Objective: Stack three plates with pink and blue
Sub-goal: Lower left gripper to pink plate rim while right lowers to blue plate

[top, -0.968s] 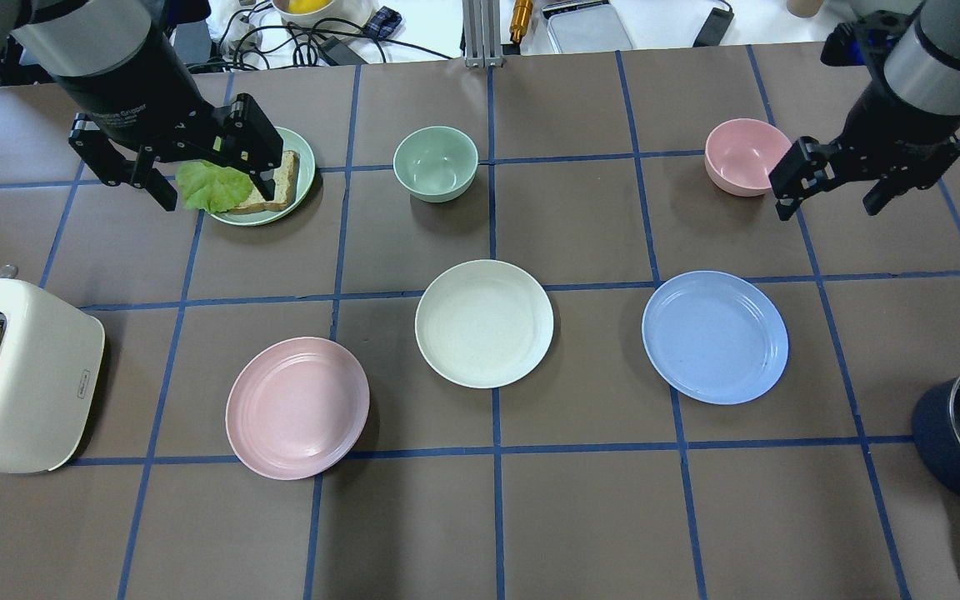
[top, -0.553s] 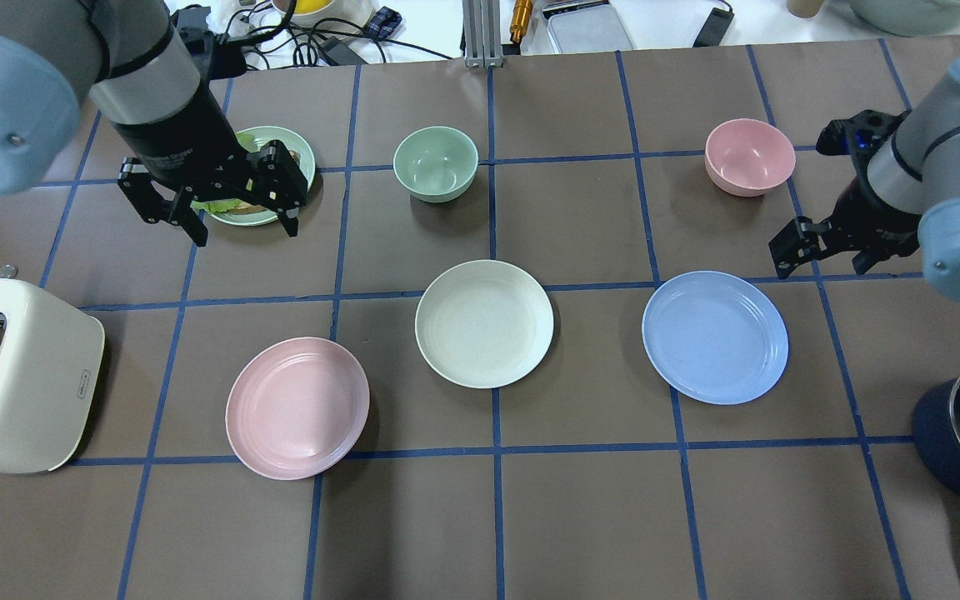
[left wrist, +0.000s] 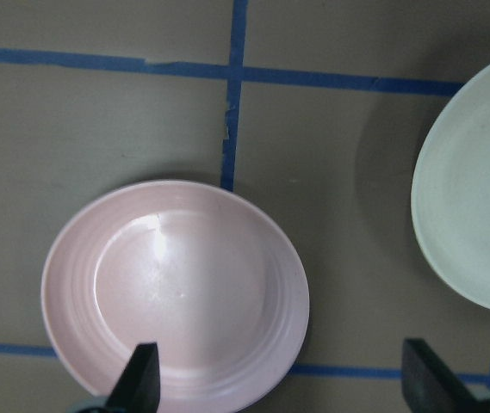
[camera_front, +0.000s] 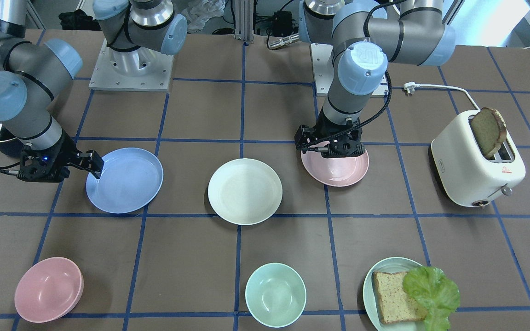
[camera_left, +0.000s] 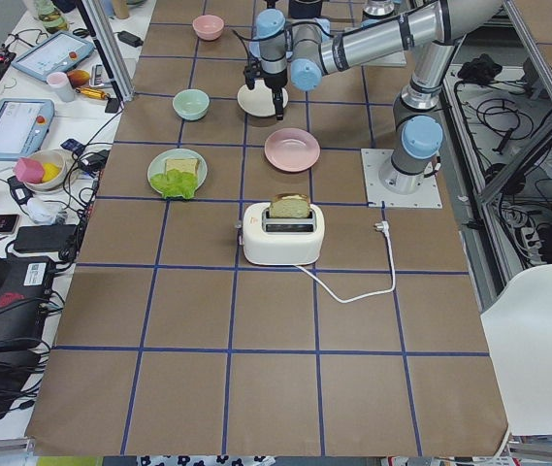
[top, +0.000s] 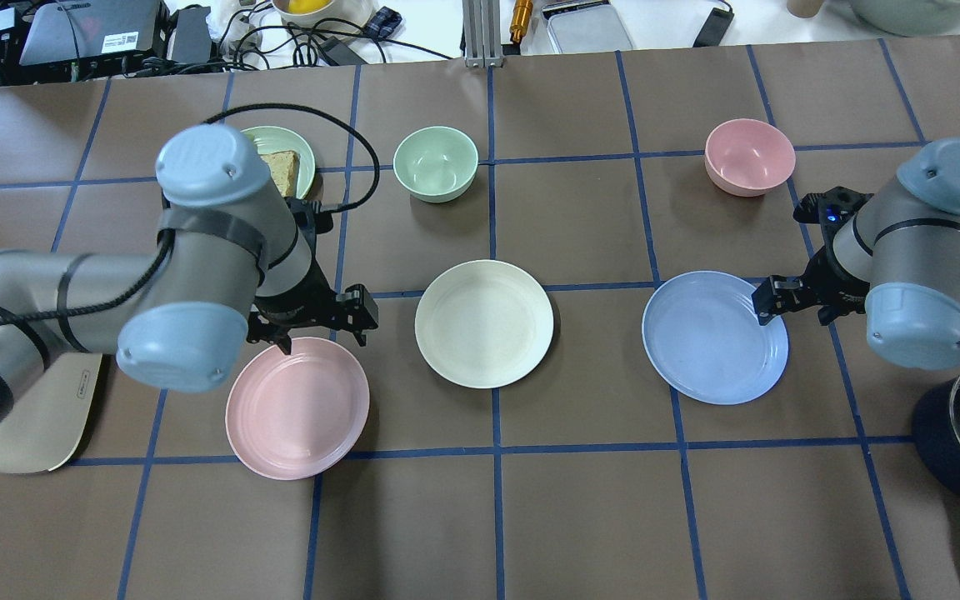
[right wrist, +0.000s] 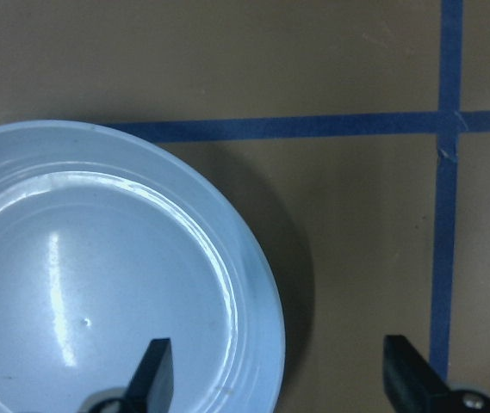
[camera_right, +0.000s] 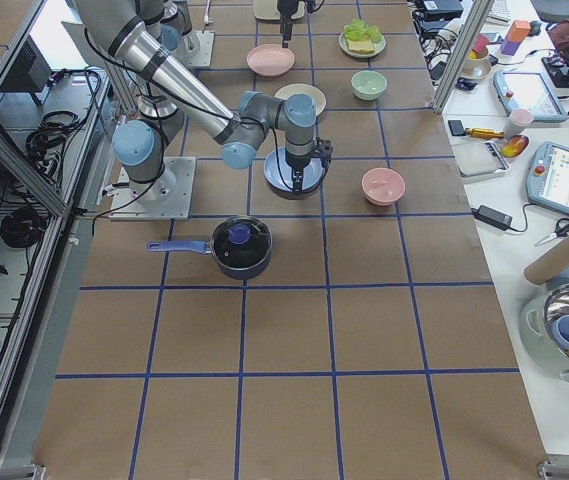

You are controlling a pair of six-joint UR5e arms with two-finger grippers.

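Pink rim lies between the widely parted fingers of the left claw [left wrist: 283, 379]. One fingertip [left wrist: 141, 374] hangs over the well of the pale pink plate [top: 297, 408] and the other over the bare table [top: 580, 500] just outside its edge. The claw holds nothing, and neither finger touches the plate.

The right claw [right wrist: 281, 374] is just as wide and just as empty. It straddles the edge of the light blue plate [top: 713, 337], with one finger above the glossy inside and the other off the plate.

Out from both claws, roughly midway between them, lies the cream-white plate [top: 484, 323]. It is apart from both of the others, so none of the three is stacked yet.

The plates look light, stiff and shallow, probably a matte plastic, and they lie flat on the table. The raised rim is the only place to take hold, pinched from above with one finger inside and one outside. Held at a single edge, a plate would likely droop on its far side. A shallow bite on the sloping lip could slip, so a deep, firm pinch seems wise.
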